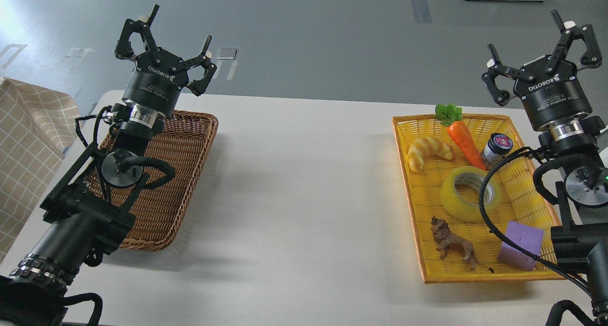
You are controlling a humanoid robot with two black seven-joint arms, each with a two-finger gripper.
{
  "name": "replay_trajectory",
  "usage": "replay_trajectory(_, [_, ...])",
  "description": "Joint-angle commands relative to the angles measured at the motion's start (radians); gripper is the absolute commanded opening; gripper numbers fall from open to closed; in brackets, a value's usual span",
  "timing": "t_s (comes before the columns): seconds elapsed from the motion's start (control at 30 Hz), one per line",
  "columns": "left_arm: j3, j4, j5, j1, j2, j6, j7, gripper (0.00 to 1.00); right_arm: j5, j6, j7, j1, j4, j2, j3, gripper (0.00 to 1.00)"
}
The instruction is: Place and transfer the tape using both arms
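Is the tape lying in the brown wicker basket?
No, the tape lies in the yellow basket, between the carrot and the toy lion.

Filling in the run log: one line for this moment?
left gripper open, raised | right gripper open, raised | tape in yellow basket

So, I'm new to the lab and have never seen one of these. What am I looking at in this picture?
This is the robot's own head camera, looking down at a white table. The two black arms are its own. The left hand and right hand are both raised, open and empty. The brown wicker basket sits under the left arm. The yellow tray holds the tape, a croissant, carrot, small jar, toy lion and purple block.
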State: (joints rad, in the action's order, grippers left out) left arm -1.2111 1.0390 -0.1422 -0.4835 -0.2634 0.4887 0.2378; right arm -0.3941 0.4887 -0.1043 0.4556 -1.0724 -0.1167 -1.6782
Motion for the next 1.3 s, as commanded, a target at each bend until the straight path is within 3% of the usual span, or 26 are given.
replay_trajectory(0.0, [0.002,0.000,0.001,0.000,0.000,0.000,0.005,0.98,0.000,0.000,0.000,0.000,0.000,0.000,0.000,1.00])
replay_trajectory(1.27, [0.008,0.000,0.001,0.002,0.009,0.000,0.001,0.98,0.000,0.000,0.000,-0.009,-0.003,0.006,0.002,1.00])
